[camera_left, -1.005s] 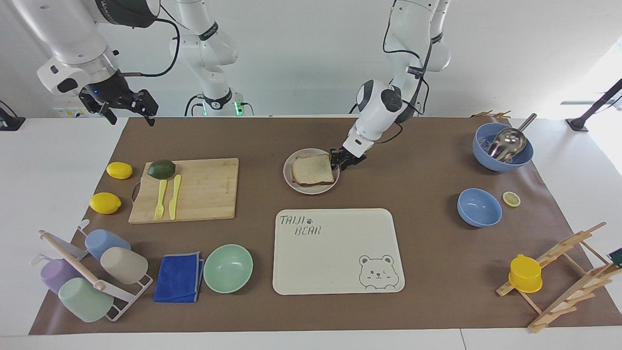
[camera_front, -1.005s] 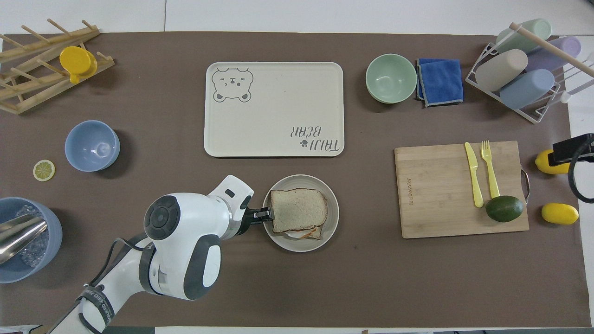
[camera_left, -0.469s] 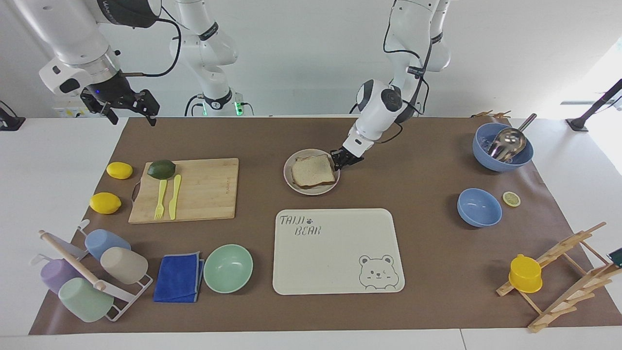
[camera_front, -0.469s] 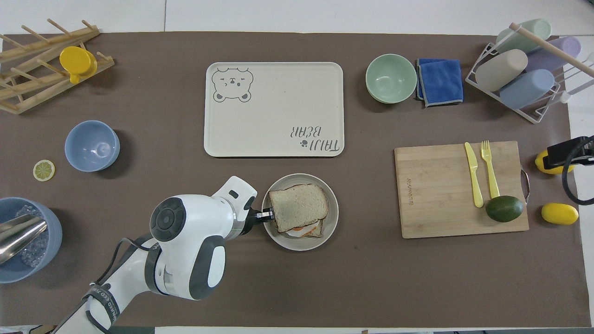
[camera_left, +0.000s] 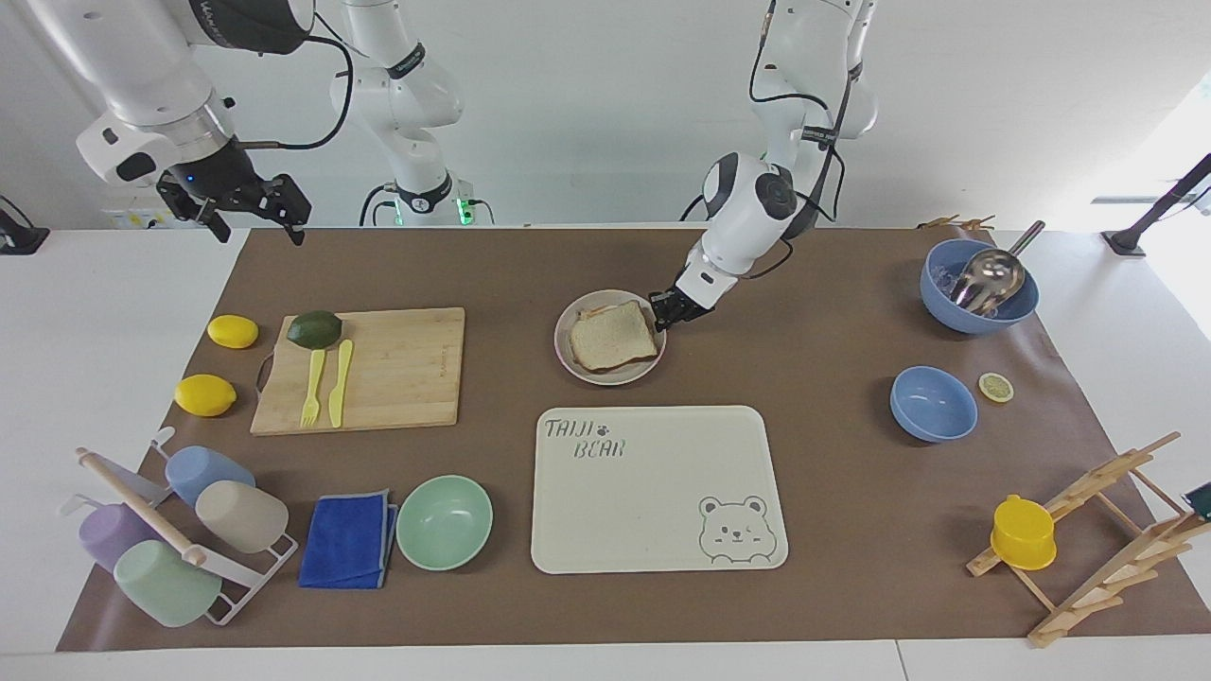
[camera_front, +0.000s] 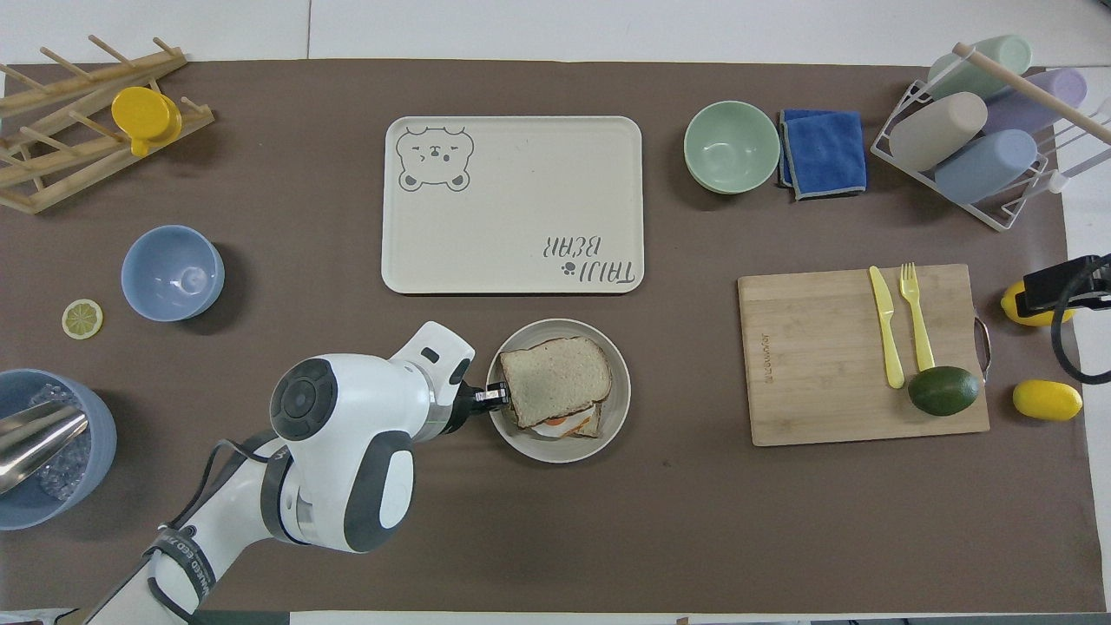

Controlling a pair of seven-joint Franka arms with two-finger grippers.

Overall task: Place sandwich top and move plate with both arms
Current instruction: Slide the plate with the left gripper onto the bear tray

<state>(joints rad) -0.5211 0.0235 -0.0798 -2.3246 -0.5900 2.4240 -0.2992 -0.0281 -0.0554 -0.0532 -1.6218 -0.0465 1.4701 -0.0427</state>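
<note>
Sandwich top (camera_left: 613,335) lies on the stacked filling on the plate (camera_left: 579,364), which sits on the brown mat nearer to the robots than the bear tray (camera_left: 568,549). In the facing view the left gripper (camera_left: 665,312) is down at the plate's rim on the side toward the left arm's end of the table, fingers pinched together, probably on the rim itself, though the contact is hard to make out. The right gripper (camera_left: 255,210) hangs high over the mat's corner near the lemons (camera_left: 232,331), its fingers spread and holding nothing; that arm waits.

From overhead, the bread slice (camera_front: 555,382) covers the egg toast (camera_front: 564,425) a little askew, and the left gripper (camera_front: 495,395) touches the plate's (camera_front: 608,430) edge.

So the topping step looks done; moving the plate, with the left arm alone, remains.

Compared with a second ago, the left fingers have closed, and the plate has shifted slightly toward the tray.
</note>
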